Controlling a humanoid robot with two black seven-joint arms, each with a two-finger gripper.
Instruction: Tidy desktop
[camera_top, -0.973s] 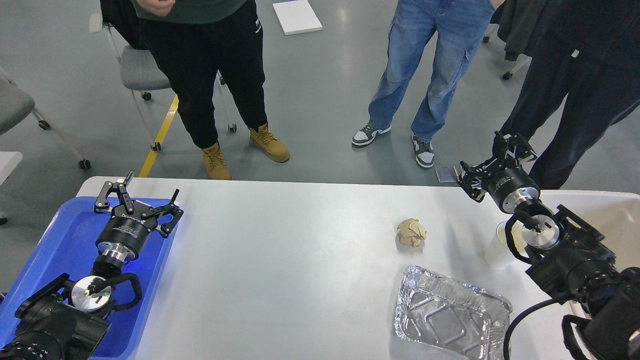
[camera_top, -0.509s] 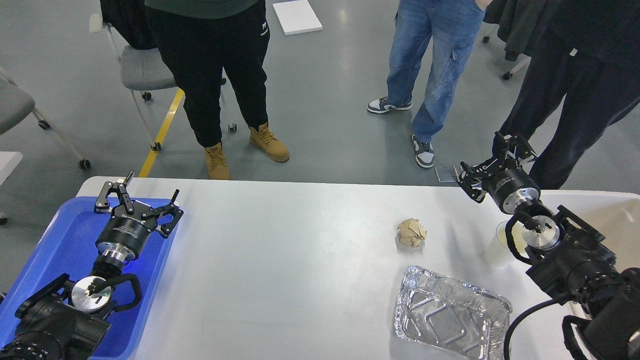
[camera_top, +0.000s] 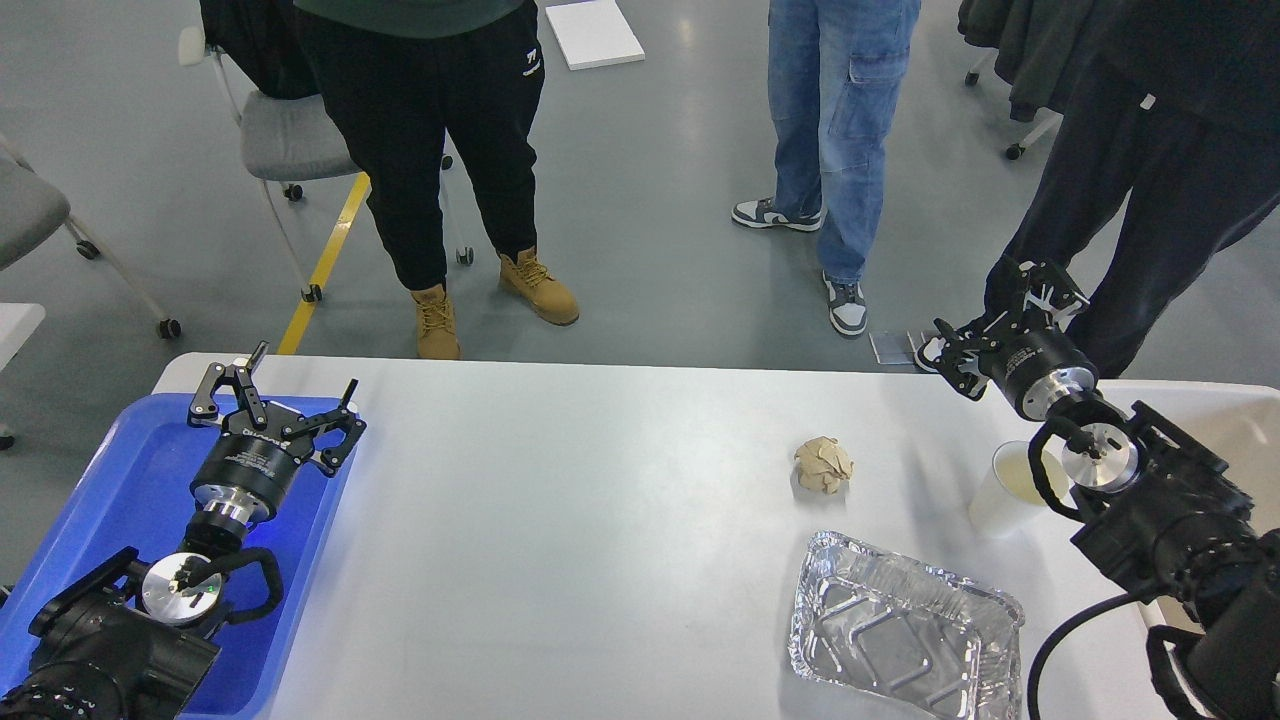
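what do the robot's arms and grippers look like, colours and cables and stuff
Both arms are matte black and blocky. Each wrist has a polished silver ring and a round silver cap, with a black cable looping beside it. The left gripper and right gripper are black skeletal linkages with two thin fingers; small white lettering marks the left wrist.

A small white logo sits on the black trousers, too small to read. White lettering on the left tool's body is too blurred to read.

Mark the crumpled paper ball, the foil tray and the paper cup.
crumpled paper ball (camera_top: 824, 465), head view, middle of the wad.
foil tray (camera_top: 905, 585), head view, far rim.
paper cup (camera_top: 992, 505), head view, outer side wall.
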